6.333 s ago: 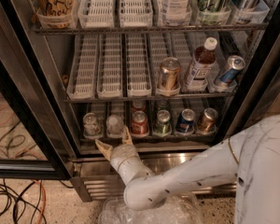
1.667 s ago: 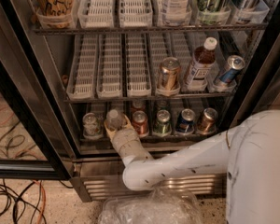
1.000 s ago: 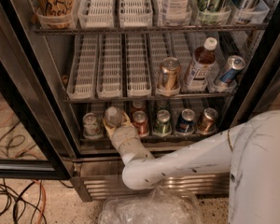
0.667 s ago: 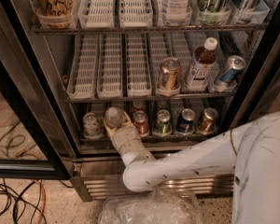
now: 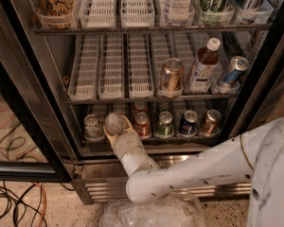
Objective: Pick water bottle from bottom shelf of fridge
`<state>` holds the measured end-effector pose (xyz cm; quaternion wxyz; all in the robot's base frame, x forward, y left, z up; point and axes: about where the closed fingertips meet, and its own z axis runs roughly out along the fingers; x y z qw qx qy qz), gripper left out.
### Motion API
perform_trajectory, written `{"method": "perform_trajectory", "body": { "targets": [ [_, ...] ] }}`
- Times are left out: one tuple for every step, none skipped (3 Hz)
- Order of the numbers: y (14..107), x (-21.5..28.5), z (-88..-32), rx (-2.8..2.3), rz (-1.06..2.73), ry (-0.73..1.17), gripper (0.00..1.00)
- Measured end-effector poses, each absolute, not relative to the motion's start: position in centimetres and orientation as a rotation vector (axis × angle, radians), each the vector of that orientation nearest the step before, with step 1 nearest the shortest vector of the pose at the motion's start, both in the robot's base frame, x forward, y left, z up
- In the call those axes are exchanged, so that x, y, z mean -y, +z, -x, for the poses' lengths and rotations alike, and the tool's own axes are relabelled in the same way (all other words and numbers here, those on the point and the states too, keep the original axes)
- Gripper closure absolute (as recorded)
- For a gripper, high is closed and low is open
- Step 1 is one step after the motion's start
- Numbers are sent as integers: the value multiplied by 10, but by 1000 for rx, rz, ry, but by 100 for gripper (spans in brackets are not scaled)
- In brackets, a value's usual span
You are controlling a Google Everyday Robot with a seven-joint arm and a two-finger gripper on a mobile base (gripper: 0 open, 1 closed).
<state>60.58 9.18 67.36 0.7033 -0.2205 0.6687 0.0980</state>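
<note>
The water bottle, small and clear, sits in the second lane from the left on the bottom shelf of the open fridge. My gripper reaches in from below. Its tan fingers are closed around the bottle, which leans slightly toward me at the shelf's front. My white arm runs down and to the right out of the fridge.
A clear container with a silvery top stands left of the bottle, and a red can right of it, then several more cans. A brown bottle and cans are on the middle rack. The black door frame and floor cables are at left.
Since the earliest frame my gripper has moved up from the shelf's edge and closed around the water bottle. Over the last second it has lifted the bottle slightly.
</note>
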Motion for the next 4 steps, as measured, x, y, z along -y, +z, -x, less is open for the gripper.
{"method": "perform_trajectory", "body": {
  "targets": [
    [679,-90,-589,-1492,502,234,100],
    [697,-74,-574,-1489,553,273,100],
    [706,-66,-572,-1490,577,290,100],
    [704,-58,-577,-1483,569,280,100]
  ]
}}
